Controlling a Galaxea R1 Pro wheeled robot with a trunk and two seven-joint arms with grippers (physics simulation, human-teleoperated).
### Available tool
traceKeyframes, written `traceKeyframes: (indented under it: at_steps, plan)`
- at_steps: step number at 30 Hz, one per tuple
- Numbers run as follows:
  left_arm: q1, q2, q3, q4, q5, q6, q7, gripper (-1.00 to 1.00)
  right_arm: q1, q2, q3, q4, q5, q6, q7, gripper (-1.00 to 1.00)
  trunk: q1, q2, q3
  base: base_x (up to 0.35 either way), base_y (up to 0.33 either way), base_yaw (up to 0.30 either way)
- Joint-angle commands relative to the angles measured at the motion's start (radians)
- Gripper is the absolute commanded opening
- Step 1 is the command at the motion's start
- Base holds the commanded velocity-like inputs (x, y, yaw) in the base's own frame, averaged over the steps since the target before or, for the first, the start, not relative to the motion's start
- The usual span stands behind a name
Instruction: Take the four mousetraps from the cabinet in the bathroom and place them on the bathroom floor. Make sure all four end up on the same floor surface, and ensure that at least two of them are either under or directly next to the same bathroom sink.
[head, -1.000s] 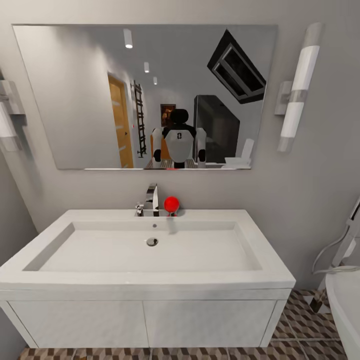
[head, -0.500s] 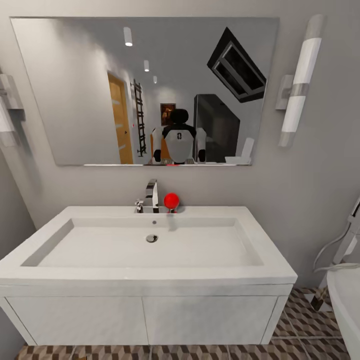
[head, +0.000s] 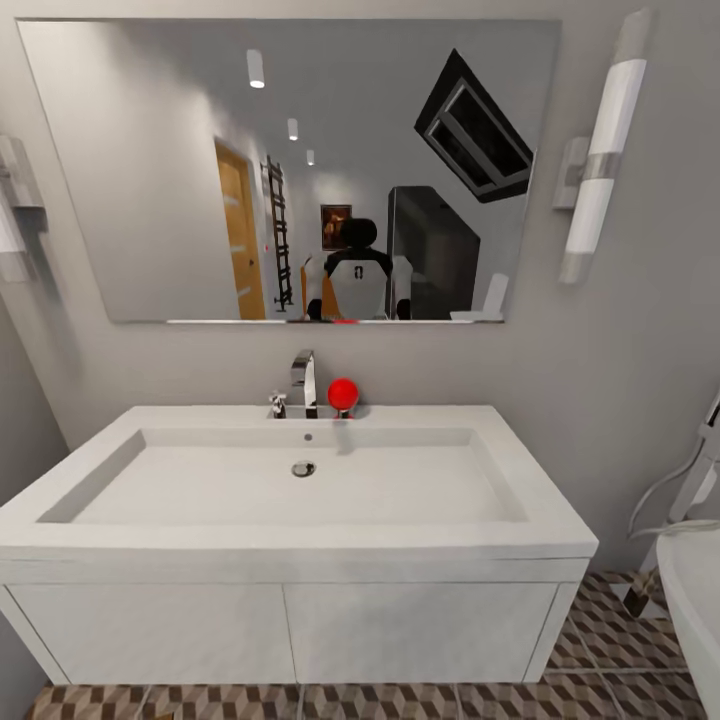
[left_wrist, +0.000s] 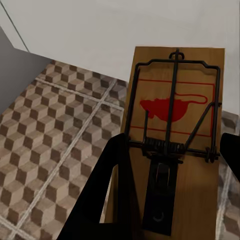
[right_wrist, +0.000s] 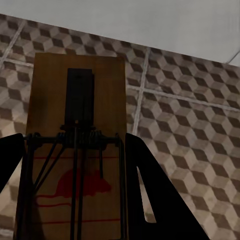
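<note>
Change: the head view has slid down a little over the last second; the mirror (head: 290, 170) sits higher in the picture and more floor (head: 600, 660) shows under the vanity (head: 285, 630). That reads as the camera moving, not the fixtures.
Meaning: the robot looks to be settling in front of the sink (head: 300, 490) to lay traps beside or under it.
Left gripper (left_wrist: 170, 165): clenched on a mousetrap (left_wrist: 175, 125), a wooden board with wire bar and red mouse print, held above the tiled floor near the white vanity front.
Right gripper (right_wrist: 75, 165): clenched on a second mousetrap (right_wrist: 75, 100), also held over the tiles.
Sink basin: holds nothing but its drain; a tap (head: 303, 385) and a red ball (head: 343, 394) stand on the far rim.
Vanity: both doors closed; contents hidden.
Task state: neither held trap is on the floor yet.
</note>
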Motion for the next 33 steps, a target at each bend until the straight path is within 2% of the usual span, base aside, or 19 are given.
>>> traceKeyframes:
  at_steps: [1,25,28,31,33]
  plan:
    - [-0.001,0.0,-0.008,0.002,-0.003,-0.002,0.01,-1.0,-0.002,0.0,-0.006,0.004,0.01,-0.005,-0.006,-1.0,0.004,-0.008,-0.004,0.0,0.0,0.0]
    - [-0.001,0.001,-0.01,0.002,-0.003,0.001,0.01,-1.0,-0.002,-0.003,-0.009,-0.008,0.014,-0.009,-0.014,-1.0,0.096,-0.176,-0.079,0.0,0.0,0.0]
    - [-0.001,0.001,-0.01,0.002,-0.003,0.001,0.009,-1.0,-0.002,-0.01,-0.012,-0.009,0.011,-0.009,-0.014,-1.0,0.107,-0.197,-0.089,0.0,0.0,0.0]
    - [-0.001,0.001,-0.01,0.002,-0.003,0.001,0.008,-1.0,-0.002,-0.023,-0.017,-0.009,0.007,-0.008,-0.016,-1.0,0.107,-0.197,-0.089,0.0,0.0,0.0]
    - [-0.001,0.001,-0.01,0.002,-0.003,0.001,0.008,-1.0,-0.002,-0.029,-0.03,-0.01,-0.016,-0.003,-0.016,-1.0,0.107,-0.197,-0.089,0.0,0.0,0.0]
